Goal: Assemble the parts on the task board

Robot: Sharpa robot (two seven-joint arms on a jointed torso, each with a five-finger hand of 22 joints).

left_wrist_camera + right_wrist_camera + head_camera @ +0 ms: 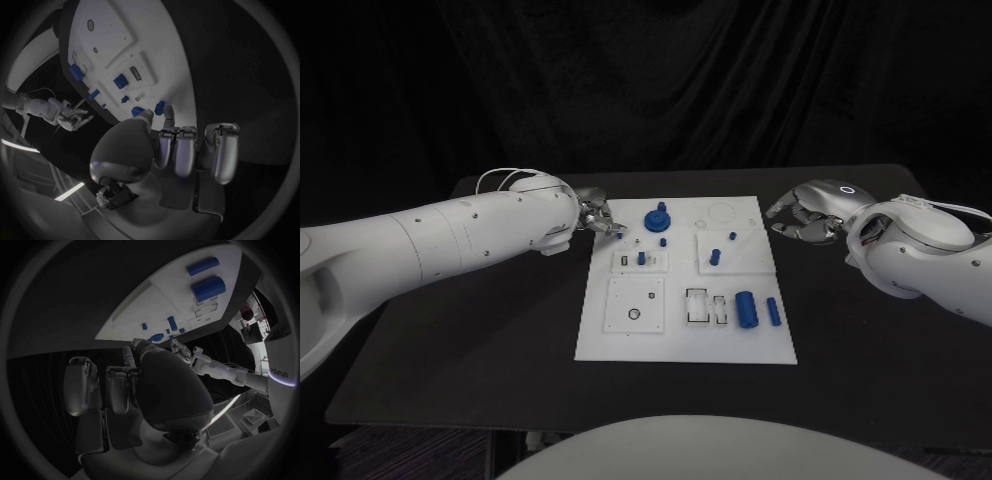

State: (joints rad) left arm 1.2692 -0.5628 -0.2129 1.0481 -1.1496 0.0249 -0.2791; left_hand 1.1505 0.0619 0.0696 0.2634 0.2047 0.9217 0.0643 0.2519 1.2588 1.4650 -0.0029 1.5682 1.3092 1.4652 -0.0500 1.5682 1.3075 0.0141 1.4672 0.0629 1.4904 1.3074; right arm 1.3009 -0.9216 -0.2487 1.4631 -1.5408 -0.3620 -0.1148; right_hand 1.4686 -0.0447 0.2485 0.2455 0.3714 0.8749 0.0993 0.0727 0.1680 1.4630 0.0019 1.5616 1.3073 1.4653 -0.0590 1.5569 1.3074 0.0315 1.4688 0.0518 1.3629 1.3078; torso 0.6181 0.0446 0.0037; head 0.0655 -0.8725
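Task board [733,338]: flat white plate, smooth and matt, plastic in look. Parts [747,311]: solid blue plastic with a faint sheen. Bench [473,350]: black, matt, even surface. Arms [430,240]: smooth white glossy shells. Left hand [169,145] and right hand [125,385]: silver, metallic-looking fingers with a satin gloss. Backdrop [661,80]: black cloth hanging in soft folds.

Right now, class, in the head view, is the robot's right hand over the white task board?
No. The right hand hangs over the black table, just past the edge of the task board.
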